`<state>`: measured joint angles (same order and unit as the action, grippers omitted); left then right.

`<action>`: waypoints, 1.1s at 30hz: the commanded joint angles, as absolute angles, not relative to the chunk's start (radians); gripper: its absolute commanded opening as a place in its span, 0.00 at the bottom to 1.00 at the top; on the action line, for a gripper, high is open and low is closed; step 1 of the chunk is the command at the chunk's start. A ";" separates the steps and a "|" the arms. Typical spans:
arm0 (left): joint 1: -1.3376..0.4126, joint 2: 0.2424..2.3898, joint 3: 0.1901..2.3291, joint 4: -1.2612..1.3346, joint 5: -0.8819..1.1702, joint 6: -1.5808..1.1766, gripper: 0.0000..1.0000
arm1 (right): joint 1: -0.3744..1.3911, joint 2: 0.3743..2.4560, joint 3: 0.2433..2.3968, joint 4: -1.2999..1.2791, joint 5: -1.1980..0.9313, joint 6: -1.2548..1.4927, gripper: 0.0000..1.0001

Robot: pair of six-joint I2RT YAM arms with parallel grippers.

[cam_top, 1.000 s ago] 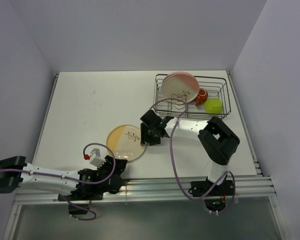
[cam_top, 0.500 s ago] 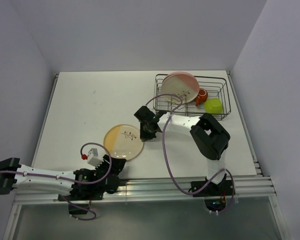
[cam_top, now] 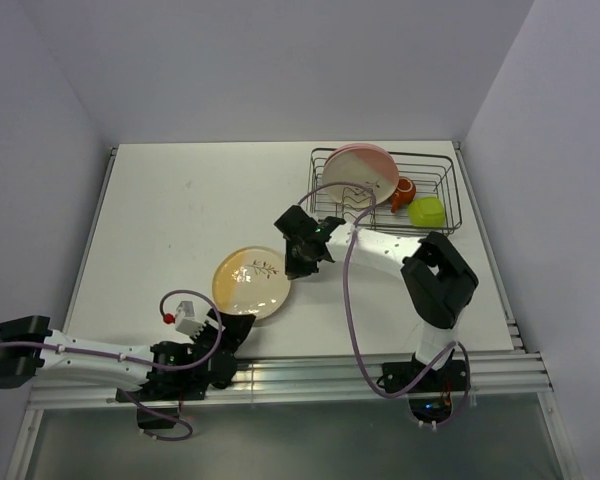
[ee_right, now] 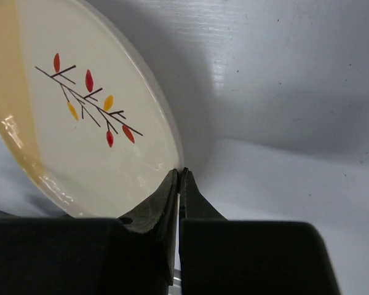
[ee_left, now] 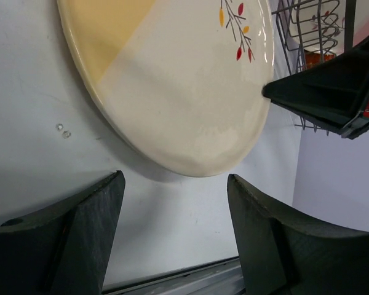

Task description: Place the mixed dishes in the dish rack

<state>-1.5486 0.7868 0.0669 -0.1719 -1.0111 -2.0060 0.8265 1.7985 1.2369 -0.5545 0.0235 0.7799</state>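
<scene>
- The yellow-and-cream plate (cam_top: 252, 283) with a leaf sprig is held up off the white table (cam_top: 180, 210) by the right gripper, just left of centre and low in the overhead view, well apart from the dish rack (cam_top: 425, 156).
- The right gripper (ee_right: 181, 177) holds the plate's right-hand rim. Its fingers are clenched together with the rim pinched between their tips.
- The left gripper (ee_left: 175, 184) sits at the bottom of the overhead view, just below the plate. Its fingers are spread wide with only bare table between them, and the plate's near edge lies just beyond the fingertips.
- In the left wrist view a shadow lies under the plate's near edge, and the right gripper's dark finger shows at the plate's right side.
- The dish rack stands at the upper right of the overhead view.
- A pink-and-cream plate (cam_top: 360, 175) leans in the rack's left part.
- An orange-red cup (cam_top: 404, 192) is just right of that plate, and a lime-green bowl (cam_top: 427, 211) sits right of and below the cup, both inside the rack.
</scene>
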 commanded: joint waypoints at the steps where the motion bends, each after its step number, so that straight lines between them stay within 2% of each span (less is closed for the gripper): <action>1: -1.546 0.833 0.057 -0.090 -1.035 -2.488 0.75 | 0.802 1.717 1.278 -0.597 -0.027 0.776 0.00; 5: -1.546 0.888 0.078 -0.097 -1.057 -2.506 0.76 | 0.798 1.717 1.267 -0.588 -0.074 0.779 0.00; 14: -1.476 1.012 0.009 0.201 -1.026 -2.462 0.78 | 0.798 1.694 1.235 -0.569 -0.121 0.799 0.00; 21: -1.474 1.118 -0.037 0.345 -1.049 -2.542 0.78 | 0.798 1.680 1.206 -0.549 -0.138 0.824 0.00; 28: -1.474 1.196 -0.072 0.455 -1.091 -2.594 0.78 | 0.799 1.674 1.161 -0.512 -0.175 0.851 0.00; 33: -1.474 1.238 -0.097 0.540 -1.118 -2.614 0.73 | 0.801 1.667 1.134 -0.494 -0.202 0.868 0.00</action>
